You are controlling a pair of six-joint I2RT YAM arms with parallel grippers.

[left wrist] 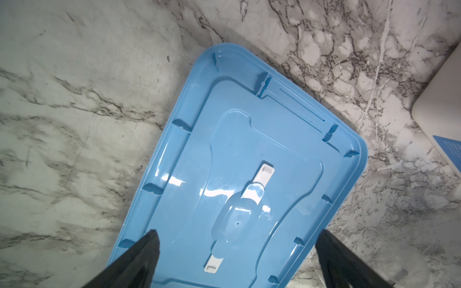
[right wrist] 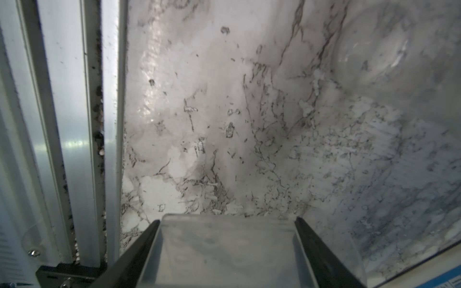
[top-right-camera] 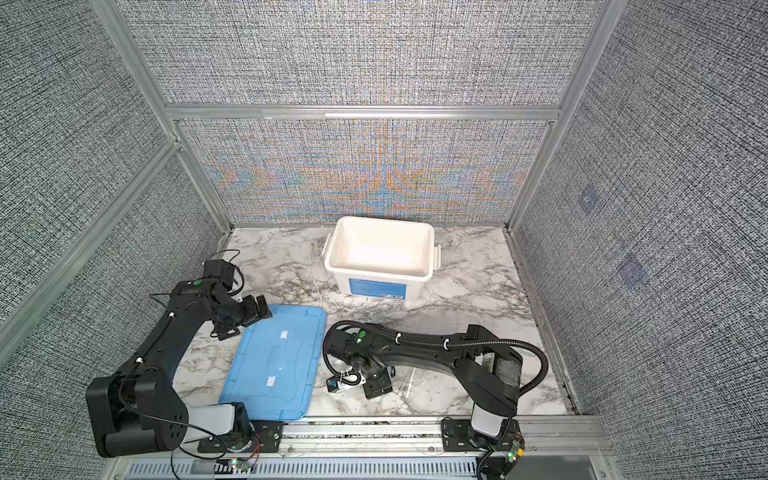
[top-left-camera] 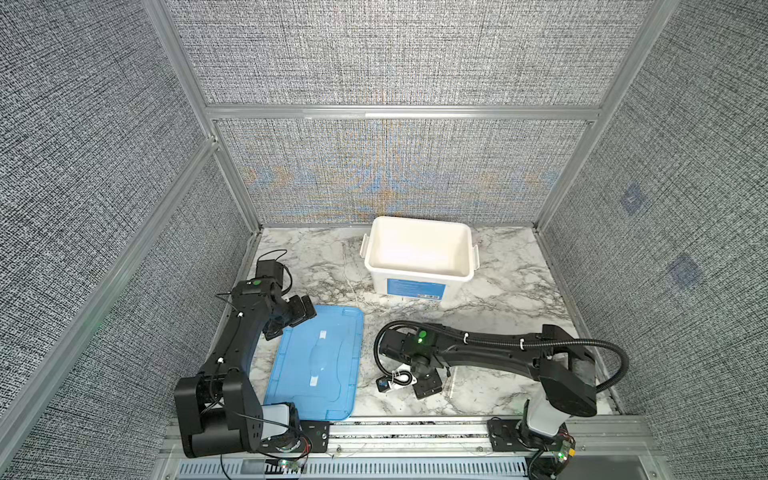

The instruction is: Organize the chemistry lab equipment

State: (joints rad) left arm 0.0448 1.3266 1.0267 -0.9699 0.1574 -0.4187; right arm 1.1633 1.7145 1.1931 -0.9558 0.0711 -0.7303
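Front rail (right wrist: 72, 124) is nearest, seen close only in the right wrist view. Just behind it the right gripper (right wrist: 227, 220) points down at the marble table (top-left-camera: 490, 316). In both top views its fingers are hidden under the wrist and cable loop, so the grip reads only from the wrist camera. There the fingers stand part way apart, clamped on a clear piece (right wrist: 224, 251) with flat sides. The piece fills the gap and touches both inner faces. Its lower end is cut off by the frame and I cannot tell what it is. It does not show in the top views.

A faint thin clear rod (top-left-camera: 451, 384) lies on the marble just beside this gripper, on the right arm's side and apart from the fingers. It is barely readable against the veining. A blurred round clear shape (right wrist: 374, 52) also sits on the table, apart from the fingers, identity unclear.

Mid-table, the blue lid (top-left-camera: 316, 361) lies flat, its near corner hidden behind the left arm's base. The left gripper (left wrist: 237, 232) hovers over the lid's far left corner, jaws wide apart. Only the fingertips are in frame. The clear piece and rod are across the lid from it, well apart.

Far back centre, the white tub (top-left-camera: 455, 291) stands open. Its inside is washed out and unreadable.
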